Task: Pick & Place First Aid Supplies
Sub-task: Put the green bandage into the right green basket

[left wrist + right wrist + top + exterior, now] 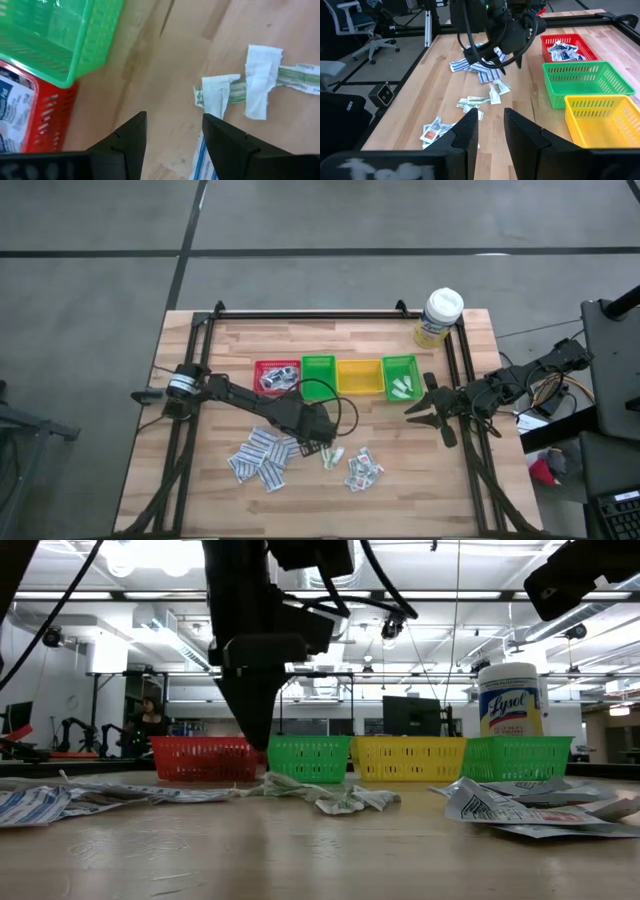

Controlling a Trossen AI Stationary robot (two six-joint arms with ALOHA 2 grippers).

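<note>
The first aid supplies lie flat on the wooden table in loose groups: blue-print packets (262, 458), green-print packets (333, 455) (235, 92) and a few red-and-grey ones (363, 470). More packets lie in the red bin (277, 376) and the right-hand green bin (400, 380). My left gripper (320, 436) (174, 125) hangs open, pointing down, just above the table between the blue-print pile and the green-print packets, with nothing between its fingers. My right gripper (420, 408) (491, 125) waits open at the table's right side, above the tabletop.
Four small bins stand in a row at mid-table: red, green (318, 373), yellow (359, 376) and green. A white-capped bottle with a yellow label (440, 315) stands at the far right corner. A black frame (300, 313) borders the table. Bare wood lies near the front edge.
</note>
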